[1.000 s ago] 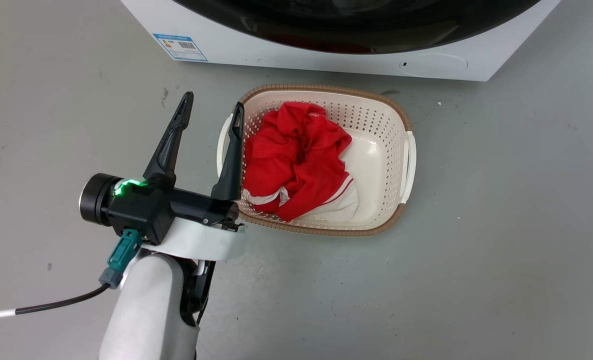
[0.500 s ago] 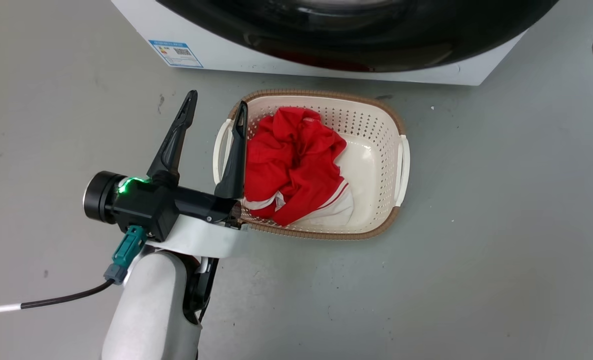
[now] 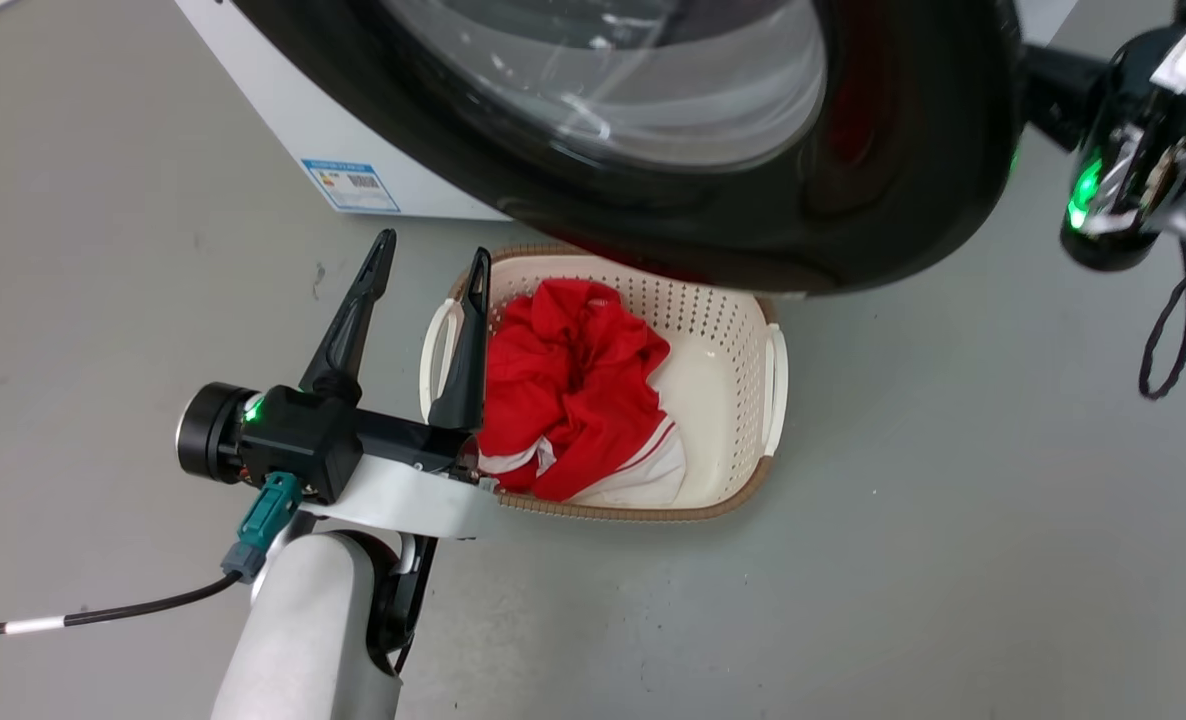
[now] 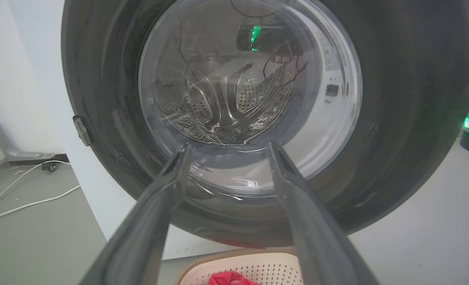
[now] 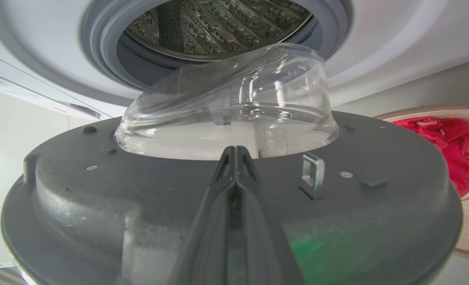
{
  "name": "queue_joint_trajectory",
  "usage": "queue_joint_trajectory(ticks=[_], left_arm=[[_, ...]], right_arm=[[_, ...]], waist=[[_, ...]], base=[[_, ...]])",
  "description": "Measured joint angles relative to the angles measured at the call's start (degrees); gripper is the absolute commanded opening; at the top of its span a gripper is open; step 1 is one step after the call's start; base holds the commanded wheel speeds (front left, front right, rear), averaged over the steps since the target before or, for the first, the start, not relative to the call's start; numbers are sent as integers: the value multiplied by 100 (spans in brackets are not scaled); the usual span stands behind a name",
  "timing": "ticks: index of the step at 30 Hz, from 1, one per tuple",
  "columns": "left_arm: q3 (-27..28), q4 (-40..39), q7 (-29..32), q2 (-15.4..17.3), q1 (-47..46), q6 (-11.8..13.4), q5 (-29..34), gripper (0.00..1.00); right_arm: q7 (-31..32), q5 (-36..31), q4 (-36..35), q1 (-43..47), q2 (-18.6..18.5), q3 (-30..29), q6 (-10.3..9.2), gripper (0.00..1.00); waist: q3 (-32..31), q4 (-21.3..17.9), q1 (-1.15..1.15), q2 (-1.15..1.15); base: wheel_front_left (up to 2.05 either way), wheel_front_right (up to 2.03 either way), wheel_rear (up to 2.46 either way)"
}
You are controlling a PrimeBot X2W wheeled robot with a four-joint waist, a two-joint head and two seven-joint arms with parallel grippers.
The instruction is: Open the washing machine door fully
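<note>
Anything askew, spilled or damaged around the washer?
Nothing looks spilled or damaged. In the head view the large round glossy black door overlaps the far rim of the cream perforated laundry basket; clearance is worth watching.

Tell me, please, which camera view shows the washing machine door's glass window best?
The left wrist view: the glass window appears nearly whole and face-on, ringed by the washing machine door. The head view cuts off its top; the right wrist view shows its bulge side-on from the door's inner face.
</note>
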Motion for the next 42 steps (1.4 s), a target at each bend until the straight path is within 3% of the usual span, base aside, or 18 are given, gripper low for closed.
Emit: queue_joint_trajectory(ticks=[29, 38, 42], left_arm=[[-3, 448, 0, -1, 742, -41, 0, 100], [-19, 506, 0, -1, 856, -26, -52, 100], [-26, 545, 0, -1, 903, -18, -56, 100]], right_arm=[[682, 260, -1519, 2578, 968, 532, 0, 0], [537, 302, -1755, 2895, 1071, 634, 0, 0], [125, 166, -1942, 3032, 1048, 563, 0, 0]], waist=[[-1393, -173, -1, 0], [-1541, -161, -1, 0], [-1582, -163, -1, 0]], base=[[0, 0, 0], [0, 0, 0], [0, 0, 0]])
